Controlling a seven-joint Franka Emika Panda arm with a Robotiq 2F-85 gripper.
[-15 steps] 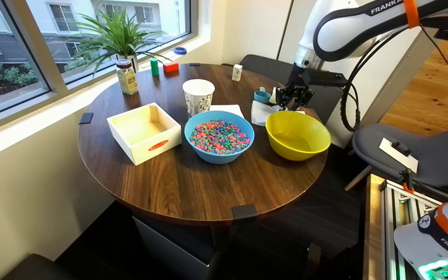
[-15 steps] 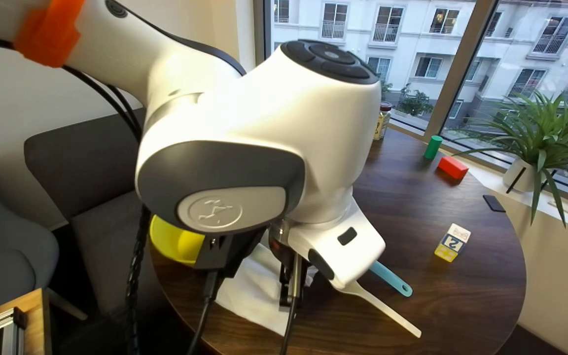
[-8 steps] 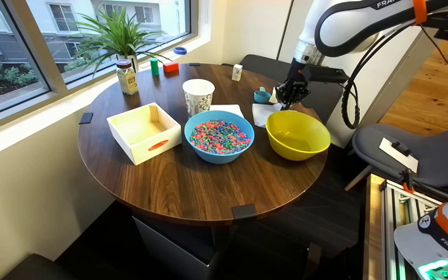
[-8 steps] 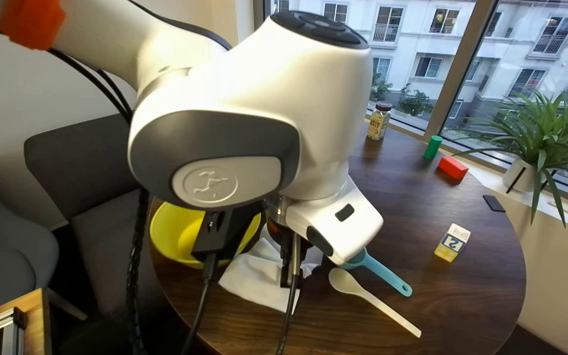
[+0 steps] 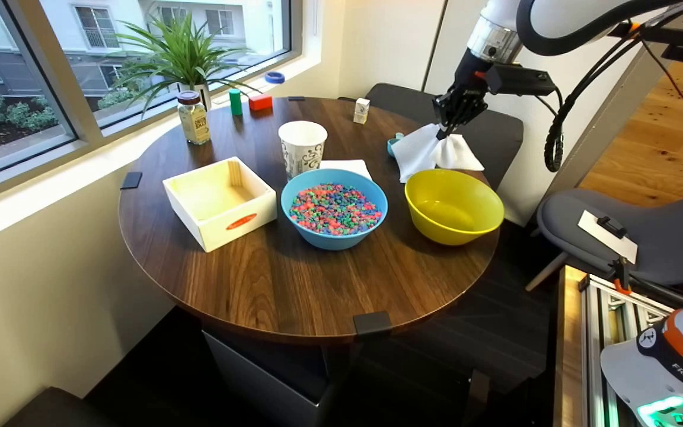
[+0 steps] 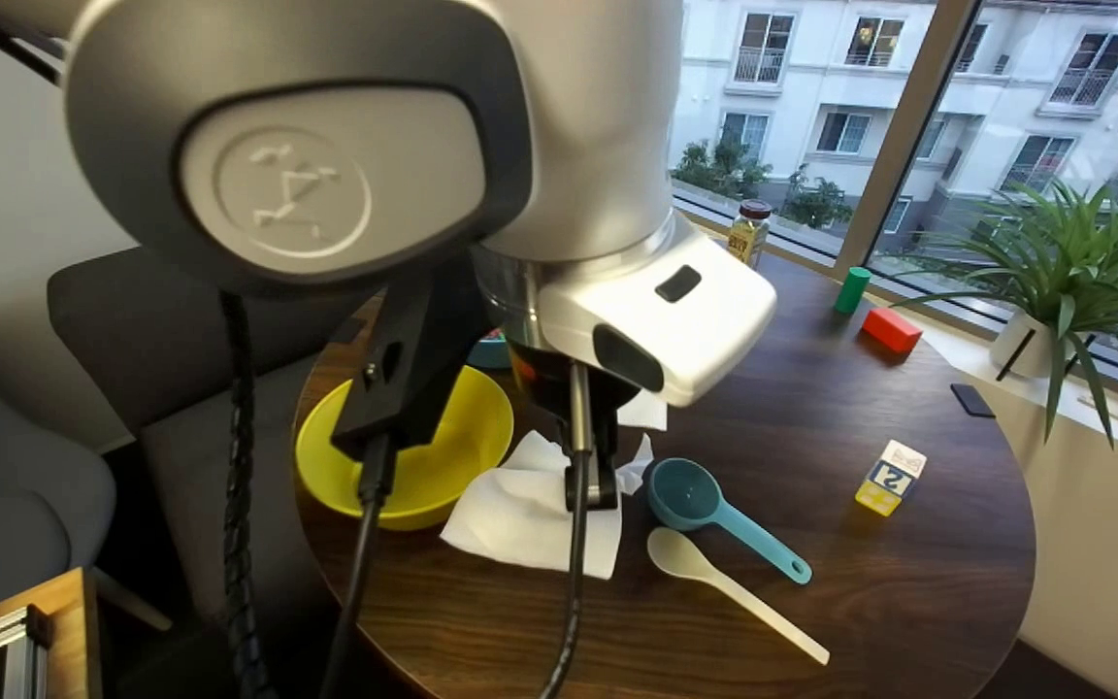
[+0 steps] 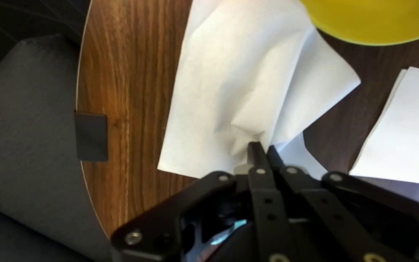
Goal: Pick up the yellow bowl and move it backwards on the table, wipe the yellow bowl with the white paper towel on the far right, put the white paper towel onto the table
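The white paper towel (image 5: 417,153) hangs bunched from my gripper (image 5: 441,135), lifted behind the yellow bowl in an exterior view. It also shows in an exterior view (image 6: 530,515) and in the wrist view (image 7: 227,83), where my gripper (image 7: 262,147) is shut on it. Its lower edge touches the table. The yellow bowl (image 5: 454,207) stands upright on the table (image 5: 294,290), empty inside. The bowl is partly hidden by the arm in an exterior view (image 6: 462,437) and cut off at the top of the wrist view (image 7: 376,22).
A blue bowl of coloured bits (image 5: 334,207) stands beside the yellow bowl. Another folded white paper (image 7: 400,127) lies near it. A wooden box (image 5: 220,201), a paper cup (image 5: 303,145), a teal scoop (image 6: 685,493), a pale spoon (image 6: 734,587) and a letter block (image 6: 891,476) are on the table.
My gripper has risen from the table, pulling the white paper towel up with it. The towel lay flat behind the yellow bowl before. The bowl has not moved.
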